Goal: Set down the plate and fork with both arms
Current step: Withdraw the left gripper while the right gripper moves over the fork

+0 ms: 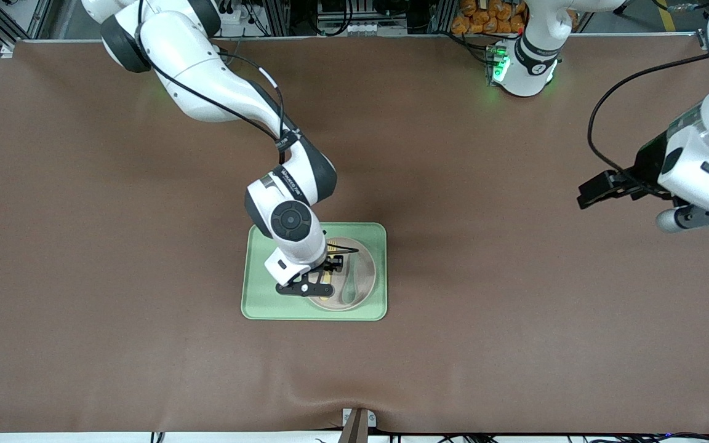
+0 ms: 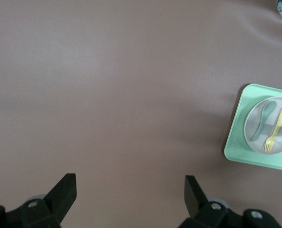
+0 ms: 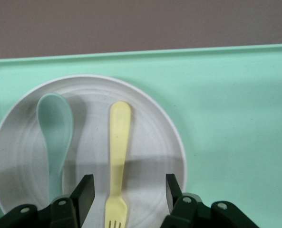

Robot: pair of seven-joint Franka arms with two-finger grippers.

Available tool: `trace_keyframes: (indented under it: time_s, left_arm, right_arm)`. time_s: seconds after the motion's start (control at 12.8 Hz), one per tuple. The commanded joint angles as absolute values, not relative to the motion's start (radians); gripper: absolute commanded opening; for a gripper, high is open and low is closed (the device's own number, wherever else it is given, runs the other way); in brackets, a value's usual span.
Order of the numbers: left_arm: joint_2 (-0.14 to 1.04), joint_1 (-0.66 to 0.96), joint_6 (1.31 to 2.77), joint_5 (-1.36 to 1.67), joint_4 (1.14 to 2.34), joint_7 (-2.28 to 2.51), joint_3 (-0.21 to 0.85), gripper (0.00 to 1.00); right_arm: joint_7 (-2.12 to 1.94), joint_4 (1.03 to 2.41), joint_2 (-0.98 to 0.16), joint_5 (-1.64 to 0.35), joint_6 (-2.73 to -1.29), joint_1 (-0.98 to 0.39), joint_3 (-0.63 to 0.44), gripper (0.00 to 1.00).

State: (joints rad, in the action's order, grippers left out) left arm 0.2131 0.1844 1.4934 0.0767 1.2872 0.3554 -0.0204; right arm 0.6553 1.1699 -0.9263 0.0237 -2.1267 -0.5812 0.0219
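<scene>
The off-white plate (image 1: pixel 365 271) lies on the light green tray (image 1: pixel 261 298), at the side toward the left arm's end. The pale yellow fork (image 3: pixel 119 142) lies in the plate beside a grey-green spoon (image 3: pixel 55 133). My right gripper (image 3: pixel 129 190) is open and low over the plate, one finger on each side of the fork's tine end, touching nothing. In the front view it (image 1: pixel 330 271) hides most of the fork. My left gripper (image 1: pixel 591 194) is open and empty, moving in the air over the left arm's end of the table. Its wrist view (image 2: pixel 130 190) shows the plate (image 2: pixel 249 124) and fork (image 2: pixel 277 128) far off.
The tray sits in the middle of the brown table cover (image 1: pixel 514 277). The part of the tray toward the right arm's end is bare green (image 3: pixel 236 118). The left arm's base (image 1: pixel 524 67) stands at the table's back edge.
</scene>
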Motion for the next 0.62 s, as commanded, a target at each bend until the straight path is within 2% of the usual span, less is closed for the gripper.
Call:
trace_keyframes:
  time_s: [0.0, 0.39, 0.55]
  left_arm:
    - [0.155, 0.183, 1.471, 0.057, 1.325, 0.347, -0.011, 1.0]
    - [0.115, 0.149, 1.463, 0.057, 1.365, 0.342, -0.009, 1.0]
    - [0.072, 0.146, 1.466, 0.057, 1.417, 0.31, -0.009, 1.0]
  right_arm:
    - [0.681, 1.126, -0.972, 0.048, -2.141, -0.618, -0.009, 0.59]
    - [0.702, 1.124, -0.994, 0.048, -2.148, -0.63, -0.014, 0.52]
    - [0.707, 1.124, -0.999, 0.048, -2.151, -0.635, -0.014, 0.49]
